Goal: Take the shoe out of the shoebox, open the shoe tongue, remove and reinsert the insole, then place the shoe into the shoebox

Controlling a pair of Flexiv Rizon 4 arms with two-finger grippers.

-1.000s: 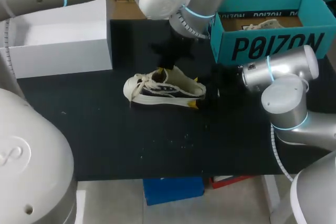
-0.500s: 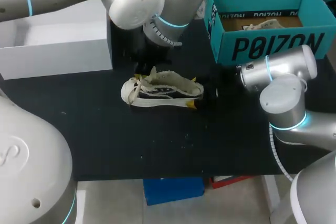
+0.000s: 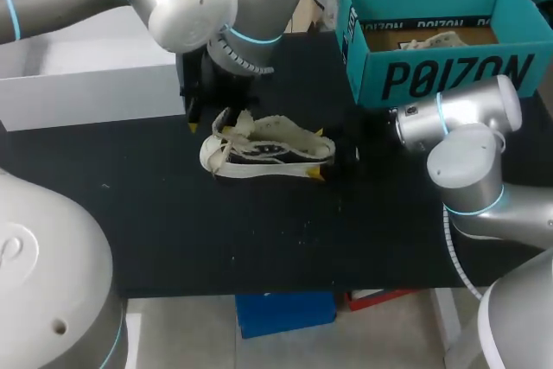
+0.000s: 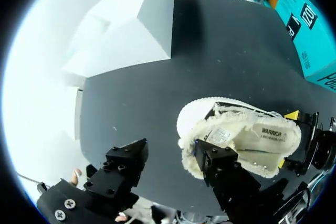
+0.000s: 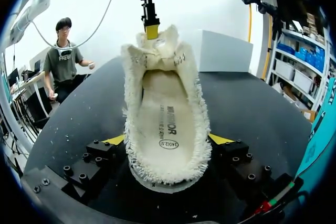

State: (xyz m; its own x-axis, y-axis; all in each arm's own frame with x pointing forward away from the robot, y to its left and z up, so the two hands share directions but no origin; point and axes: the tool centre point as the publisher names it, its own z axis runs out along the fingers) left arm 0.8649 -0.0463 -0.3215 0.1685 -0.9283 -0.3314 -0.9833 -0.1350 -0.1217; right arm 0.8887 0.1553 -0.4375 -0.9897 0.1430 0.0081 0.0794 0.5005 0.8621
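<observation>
Your left end effector (image 4: 169, 155) has slid from above the middle of the shoe (image 3: 270, 148) to its laced front. It is wide open, with one fingertip (image 5: 151, 29) against the tongue (image 5: 157, 48). The right end effector (image 5: 167, 140) keeps the heel clamped. The shoe stands on the desk (image 3: 259, 231) near the shoebox (image 3: 449, 75). You may judge that the tongue has now been pulled open.

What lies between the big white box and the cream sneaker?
Nothing: the left wrist view shows only bare black tabletop between the white box and the cream sneaker, with the left gripper above it.
</observation>
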